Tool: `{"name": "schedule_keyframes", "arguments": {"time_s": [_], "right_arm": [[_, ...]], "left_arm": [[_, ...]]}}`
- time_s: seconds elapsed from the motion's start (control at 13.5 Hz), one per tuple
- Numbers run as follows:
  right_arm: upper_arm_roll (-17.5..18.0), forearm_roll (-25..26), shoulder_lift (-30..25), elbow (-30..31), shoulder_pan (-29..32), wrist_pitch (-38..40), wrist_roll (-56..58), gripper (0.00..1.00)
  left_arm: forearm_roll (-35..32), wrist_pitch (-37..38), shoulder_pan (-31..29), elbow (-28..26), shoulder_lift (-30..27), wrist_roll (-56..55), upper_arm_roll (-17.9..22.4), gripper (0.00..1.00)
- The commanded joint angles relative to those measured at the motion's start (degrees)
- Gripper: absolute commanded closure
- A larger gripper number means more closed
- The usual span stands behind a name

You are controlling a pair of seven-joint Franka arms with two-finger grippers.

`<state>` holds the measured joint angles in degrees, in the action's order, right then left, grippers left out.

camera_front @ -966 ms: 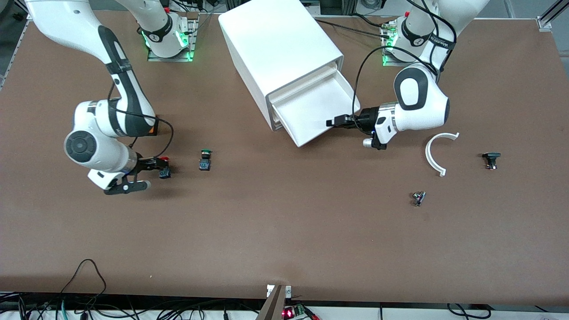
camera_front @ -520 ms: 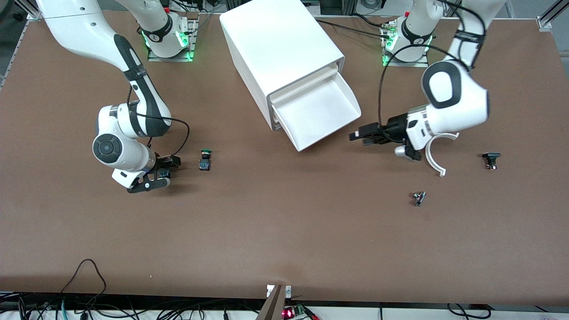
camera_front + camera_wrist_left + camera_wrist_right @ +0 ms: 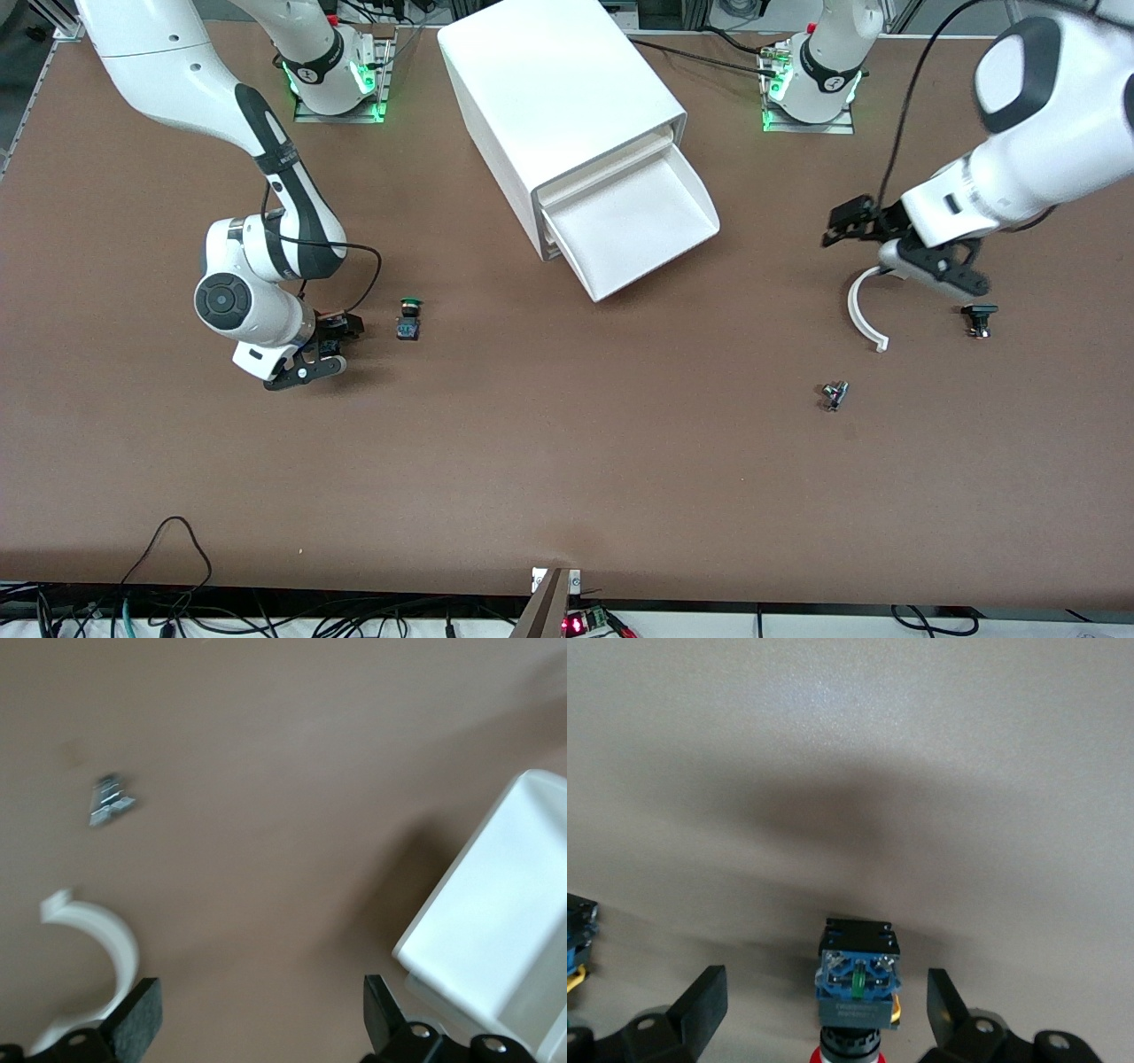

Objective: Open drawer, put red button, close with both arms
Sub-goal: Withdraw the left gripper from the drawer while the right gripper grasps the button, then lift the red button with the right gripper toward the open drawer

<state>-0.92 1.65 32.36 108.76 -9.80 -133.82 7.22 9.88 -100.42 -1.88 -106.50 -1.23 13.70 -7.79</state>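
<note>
The top drawer (image 3: 633,221) of the white cabinet (image 3: 558,97) is pulled out and holds nothing. The red button (image 3: 858,979) lies on its side on the table, its black-and-blue body pointing away from my right wrist and its red cap toward it. My right gripper (image 3: 341,344) is low at the table and open (image 3: 824,992), one finger on each side of the button with a gap to it. In the front view the gripper mostly hides the button. My left gripper (image 3: 837,226) is open (image 3: 261,1001) and empty, in the air between the drawer (image 3: 496,930) and a white curved piece.
A green-capped button (image 3: 409,319) lies beside my right gripper, toward the cabinet's end; its body shows at the right wrist view's edge (image 3: 578,935). A white curved piece (image 3: 864,306) (image 3: 97,939), a small metal part (image 3: 834,394) (image 3: 109,800) and a black part (image 3: 977,317) lie at the left arm's end.
My left gripper has drawn away from the open drawer's front toward the left arm's end of the table. My right gripper has come down until its fingers are on both sides of the red button.
</note>
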Motion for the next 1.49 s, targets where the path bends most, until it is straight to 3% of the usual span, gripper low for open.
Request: {"name": "schedule_keyframes", "arguments": {"time_s": [0.0, 0.15, 0.22, 0.3, 0.59, 0.82, 1.04, 1.41], "right_arm": [[0.13, 0.19, 0.33, 0.57, 0.66, -1.36, 1.04, 0.01], [0.13, 0.11, 0.95, 0.66, 0.66, -1.97, 1.04, 0.12], [0.13, 0.11, 0.95, 0.83, 0.66, -1.89, 1.04, 0.29], [0.13, 0.19, 0.95, 0.92, 0.57, -1.80, 0.95, 0.39], [0.22, 0.19, 0.86, 0.66, 0.66, -1.36, 1.04, 0.69], [0.57, 0.11, -0.54, -0.39, 0.66, -0.40, 1.30, 0.72], [2.67, -0.07, -3.52, -4.60, 0.57, 6.44, 3.05, 0.72], [8.90, -0.51, -4.59, -21.72, -0.04, 24.19, 5.33, 0.72]], "left_arm": [[-8.11, 12.84, 0.82, 9.97, 0.88, -8.57, -0.21, 0.00], [-11.70, 13.76, 1.35, 11.84, 0.62, -10.53, 0.05, 0.00], [-13.38, 13.41, 1.35, 12.80, 0.62, -10.27, 0.49, 0.00], [-13.40, 12.80, 1.35, 12.99, 0.70, -10.27, 1.19, 0.00], [-12.62, 11.39, 1.26, 12.90, 0.62, -10.27, 3.48, 0.00], [-10.77, 7.97, 0.74, 12.73, 0.70, -10.36, 3.92, 0.00], [-9.97, 4.71, 0.56, 12.02, 0.79, -10.36, 4.36, 0.00], [-9.97, 4.62, 0.30, 10.70, -0.18, -10.36, 4.36, 0.00]]}}
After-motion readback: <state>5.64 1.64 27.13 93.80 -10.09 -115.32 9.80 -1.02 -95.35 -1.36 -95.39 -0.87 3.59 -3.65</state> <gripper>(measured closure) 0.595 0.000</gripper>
